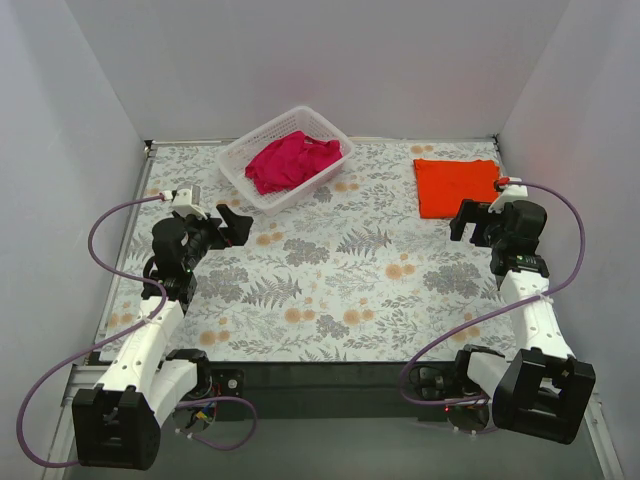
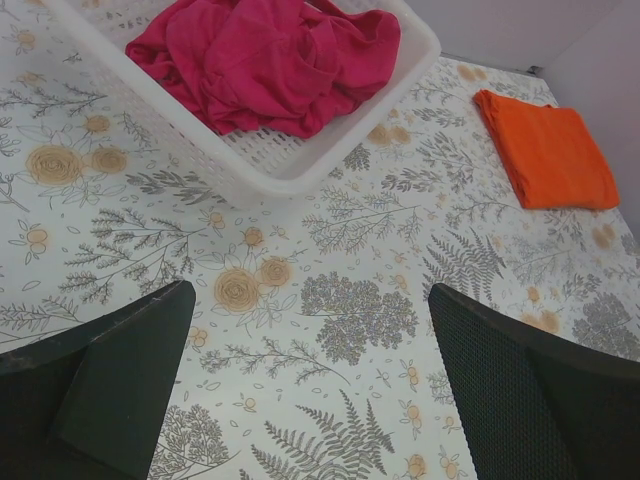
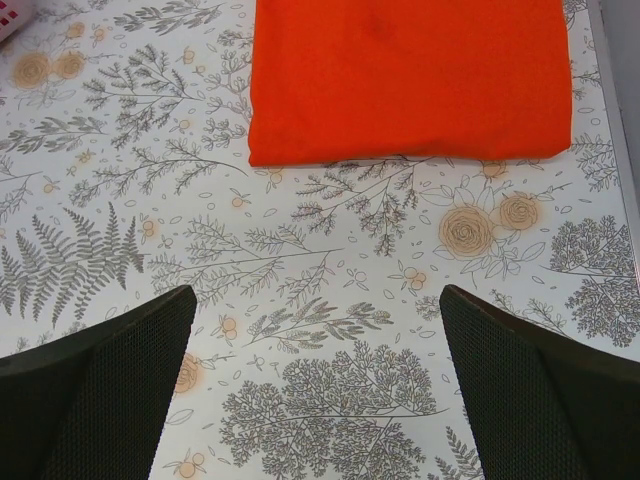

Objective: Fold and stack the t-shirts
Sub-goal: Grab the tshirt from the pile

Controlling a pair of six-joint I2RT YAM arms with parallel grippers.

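Note:
The magenta-pink t-shirt (image 1: pixel 291 160) lies crumpled in the white lattice basket (image 1: pixel 243 157) at the back centre-left; it also shows in the left wrist view (image 2: pixel 262 58). The orange-red t-shirt (image 1: pixel 456 186) lies folded flat at the back right, and shows in the left wrist view (image 2: pixel 546 150) and the right wrist view (image 3: pixel 410 75). My left gripper (image 1: pixel 233 222) is open and empty, in front of and to the left of the basket (image 2: pixel 300 170). My right gripper (image 1: pixel 474 219) is open and empty, just in front of the orange shirt.
The table has a floral cloth (image 1: pixel 340 280). White walls close in the back and both sides. The table's right edge (image 3: pixel 615 110) runs close beside the orange shirt. Purple cables loop beside both arms.

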